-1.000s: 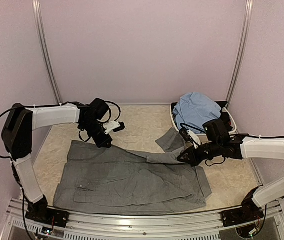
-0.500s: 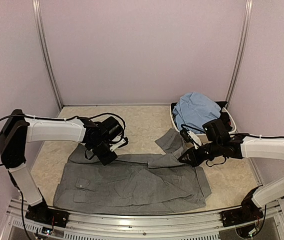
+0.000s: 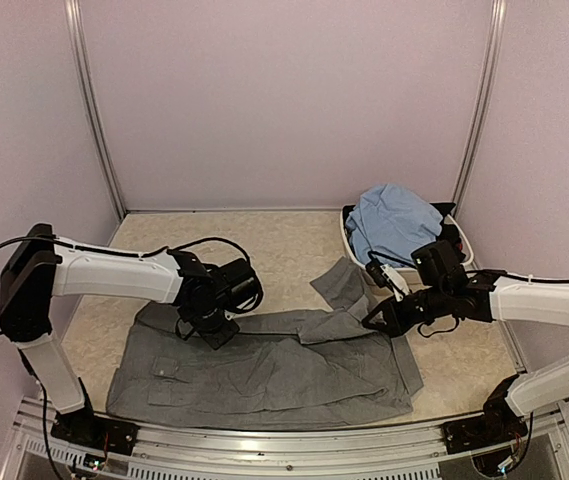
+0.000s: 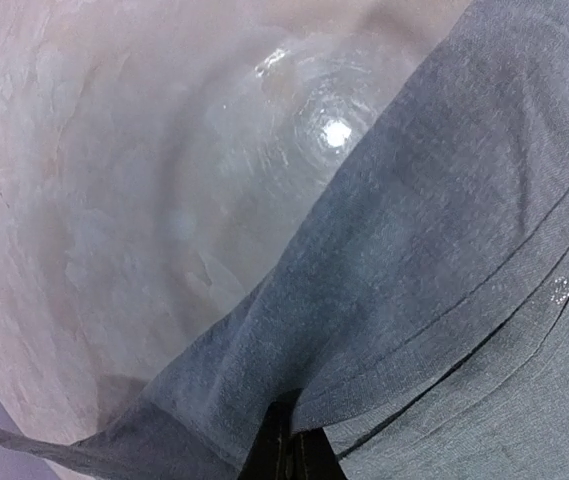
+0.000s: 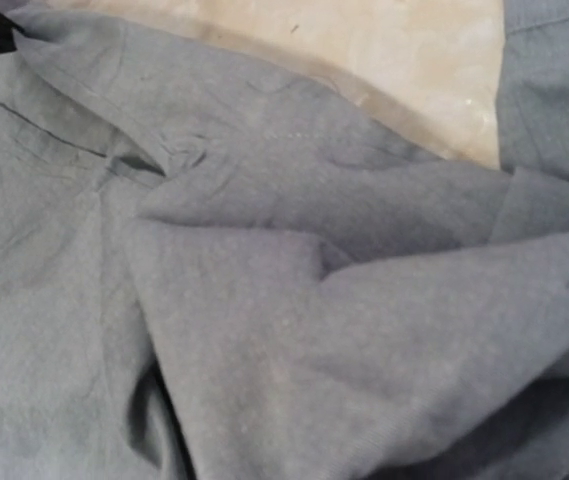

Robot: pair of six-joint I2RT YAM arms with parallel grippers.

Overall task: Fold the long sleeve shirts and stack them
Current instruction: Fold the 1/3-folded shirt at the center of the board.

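Note:
The slate grey shirt (image 3: pixel 264 370) lies spread across the front of the table, with one sleeve (image 3: pixel 339 282) reaching toward the back. My left gripper (image 3: pixel 214 332) is over the shirt's back left part, shut on its edge. In the left wrist view the cloth (image 4: pixel 444 250) drapes over the shut fingertips (image 4: pixel 286 455). My right gripper (image 3: pixel 376 320) is at the shirt's right side near the sleeve, with cloth gathered in it. Grey cloth (image 5: pixel 314 330) fills the right wrist view and hides the fingers. The light blue shirt (image 3: pixel 394 222) is heaped in the basin.
The white basin (image 3: pixel 467 245) stands at the back right, close behind my right arm. Beige tabletop (image 3: pixel 274 250) shows behind the grey shirt. Purple walls and two metal posts close in the table.
My left gripper has moved toward the front, carrying the grey shirt's back left edge over its body. My right gripper has shifted slightly right and toward the front with the cloth.

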